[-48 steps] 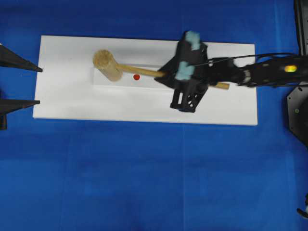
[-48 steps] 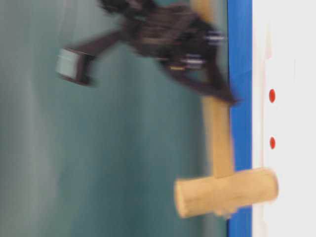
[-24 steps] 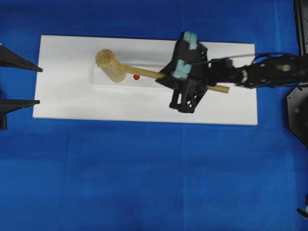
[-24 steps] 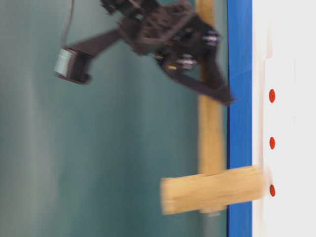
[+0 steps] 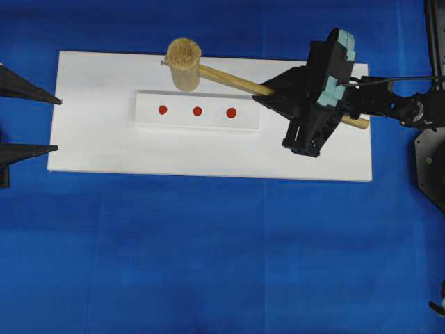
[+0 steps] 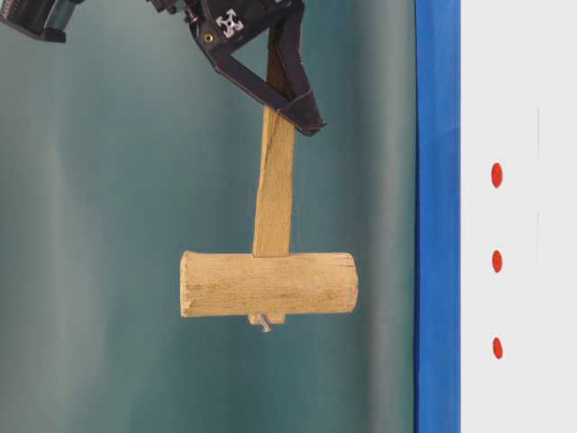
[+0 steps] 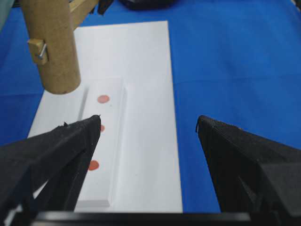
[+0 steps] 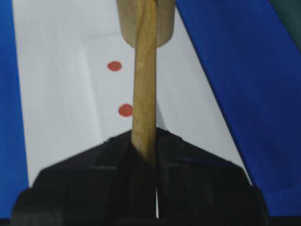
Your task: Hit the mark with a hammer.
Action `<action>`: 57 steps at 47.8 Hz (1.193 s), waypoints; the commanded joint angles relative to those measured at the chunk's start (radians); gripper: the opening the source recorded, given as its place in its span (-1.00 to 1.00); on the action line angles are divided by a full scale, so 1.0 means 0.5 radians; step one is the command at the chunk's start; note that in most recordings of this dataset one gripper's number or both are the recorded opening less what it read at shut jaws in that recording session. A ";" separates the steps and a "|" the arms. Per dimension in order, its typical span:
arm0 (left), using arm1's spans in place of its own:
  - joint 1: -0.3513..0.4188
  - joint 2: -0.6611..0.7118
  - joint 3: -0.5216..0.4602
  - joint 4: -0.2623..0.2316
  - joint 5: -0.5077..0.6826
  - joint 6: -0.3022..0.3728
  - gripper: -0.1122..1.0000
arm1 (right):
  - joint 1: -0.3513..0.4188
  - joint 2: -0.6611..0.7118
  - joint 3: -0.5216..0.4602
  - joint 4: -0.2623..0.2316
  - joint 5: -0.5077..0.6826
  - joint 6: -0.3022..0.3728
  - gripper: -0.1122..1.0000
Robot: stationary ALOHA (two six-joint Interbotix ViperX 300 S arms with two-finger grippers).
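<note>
My right gripper [image 5: 268, 93] is shut on the handle of the light-wood hammer [image 5: 183, 61]. It holds the hammer in the air above the white board [image 5: 208, 154], with the head over the board's far edge. In the table-level view a wide gap separates the hammer head [image 6: 269, 284] from the board. Three red marks [image 5: 197, 110] sit in a row on a raised white strip [image 5: 247, 118], all uncovered. In the right wrist view the handle [image 8: 144, 89] runs out from between the fingers, above the marks [image 8: 125, 110]. My left gripper [image 5: 57, 124] stands open at the board's left end.
Blue cloth [image 5: 208, 264] covers the table all round the board. The right arm [image 5: 396, 108] reaches in from the right edge, with a black base [image 5: 427, 160] below it. In the left wrist view the hammer head [image 7: 51, 47] hangs beyond the open fingers [image 7: 80, 136].
The right gripper has lifted the hammer off the raised strip and drawn back to the right. The head has swung up toward the board's far edge, uncovering the left mark. The left gripper has not moved.
</note>
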 commanded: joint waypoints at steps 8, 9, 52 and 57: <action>-0.003 0.018 -0.018 -0.003 -0.006 0.000 0.65 | 0.006 -0.025 -0.009 0.000 0.012 0.006 -0.76; -0.003 0.018 -0.021 -0.003 -0.003 0.000 0.65 | 0.006 -0.012 0.000 0.006 0.034 0.015 -0.76; -0.003 0.018 -0.015 -0.003 0.012 0.000 0.65 | 0.086 -0.356 0.276 0.199 -0.077 -0.031 -0.76; -0.006 0.018 -0.015 -0.003 0.012 0.000 0.65 | 0.095 -0.497 0.347 0.199 -0.110 -0.034 -0.76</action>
